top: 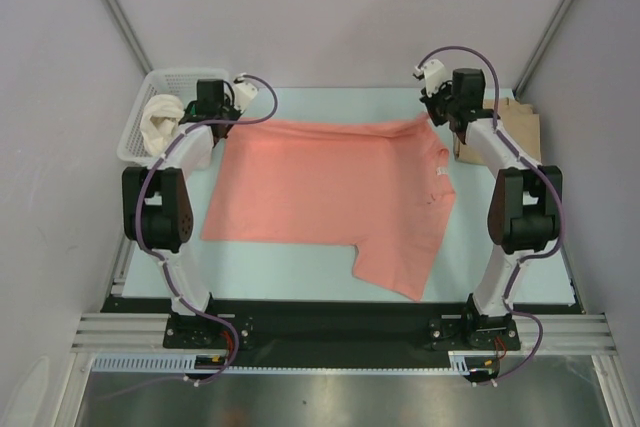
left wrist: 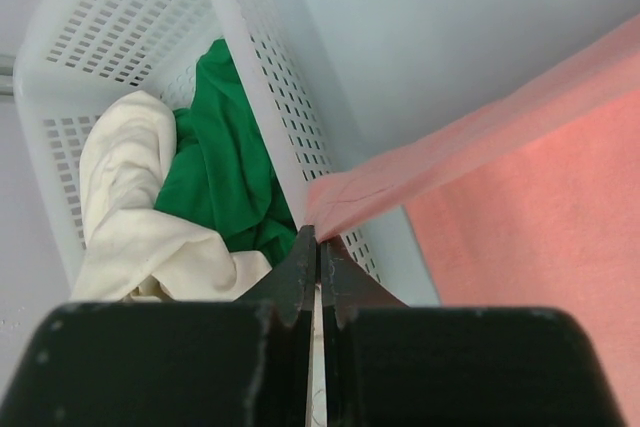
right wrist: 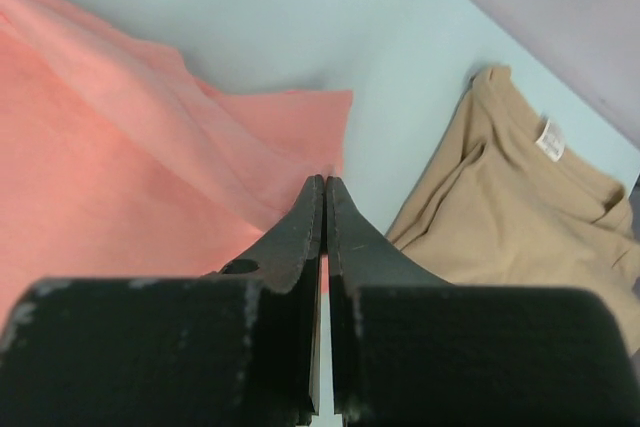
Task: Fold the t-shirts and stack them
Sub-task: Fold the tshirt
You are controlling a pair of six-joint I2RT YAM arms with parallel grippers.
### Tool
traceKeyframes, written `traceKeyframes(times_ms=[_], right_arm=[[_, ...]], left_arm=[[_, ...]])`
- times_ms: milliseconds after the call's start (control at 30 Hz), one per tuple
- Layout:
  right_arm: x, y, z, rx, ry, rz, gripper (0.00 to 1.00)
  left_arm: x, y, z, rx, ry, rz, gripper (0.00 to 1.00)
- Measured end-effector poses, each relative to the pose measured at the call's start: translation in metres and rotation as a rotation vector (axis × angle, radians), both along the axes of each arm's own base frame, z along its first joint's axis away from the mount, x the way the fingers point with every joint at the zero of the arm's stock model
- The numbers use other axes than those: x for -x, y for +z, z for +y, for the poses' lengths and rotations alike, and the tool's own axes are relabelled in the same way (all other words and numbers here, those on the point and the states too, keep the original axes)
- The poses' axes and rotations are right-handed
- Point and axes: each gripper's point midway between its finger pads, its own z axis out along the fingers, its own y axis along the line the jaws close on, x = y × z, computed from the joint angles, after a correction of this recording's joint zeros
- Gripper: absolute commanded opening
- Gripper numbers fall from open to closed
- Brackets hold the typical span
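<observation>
Pinching the far edge at each end, your 2 claws, left gripper [left wrist: 317, 237] and right gripper [right wrist: 325, 185], are clamped on the salmon-pink t-shirt [top: 330, 187], probably to hold it taut for folding. You have 4 shirts: 1 pink on the table [top: 280, 272], 1 cream-white shirt [left wrist: 130, 197] and 1 green shirt [left wrist: 225, 167] in 1 basket [left wrist: 250, 67], and 1 tan shirt [right wrist: 500, 217] far right.

I work in a lab: my left arm [top: 160, 207] and right arm [top: 525, 209] are bolted to a metal rail [top: 120, 332], with plain grey walls [top: 330, 7] around the table [top: 300, 277].
</observation>
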Motion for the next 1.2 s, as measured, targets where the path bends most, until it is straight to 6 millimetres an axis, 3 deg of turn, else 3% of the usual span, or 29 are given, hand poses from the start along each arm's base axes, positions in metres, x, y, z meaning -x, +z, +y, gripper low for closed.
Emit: traceKeyframes(times_ms=[333, 667, 767, 833, 867, 1000, 1200], right_arm=[[0.056, -0.002, 0.006, -0.02, 0.024, 0.051, 0.0], [0.146, -0.04, 0.05, -0.051, 0.119, 0.199, 0.0], [0.165, -0.048, 0.054, -0.058, 0.13, 0.229, 0.0], [0.173, -0.051, 0.053, -0.061, 0.131, 0.245, 0.01], [0.176, -0.052, 0.053, -0.061, 0.13, 0.251, 0.14], [0.186, -0.054, 0.051, -0.06, 0.129, 0.275, 0.36], [0.184, -0.038, 0.046, -0.081, 0.123, 0.255, 0.41]], left_arm=[[0.016, -0.015, 0.0, 0.007, 0.0, 0.049, 0.0], [0.047, -0.037, -0.001, 0.026, 0.005, 0.114, 0.01], [0.055, -0.042, -0.001, 0.035, 0.012, 0.127, 0.01], [0.057, -0.045, -0.001, 0.038, 0.015, 0.137, 0.23], [0.06, -0.047, -0.001, 0.04, 0.019, 0.147, 0.31], [0.067, -0.053, 0.0, 0.056, 0.048, 0.174, 0.52], [0.081, -0.051, 0.002, 0.063, 0.075, 0.184, 0.56]])
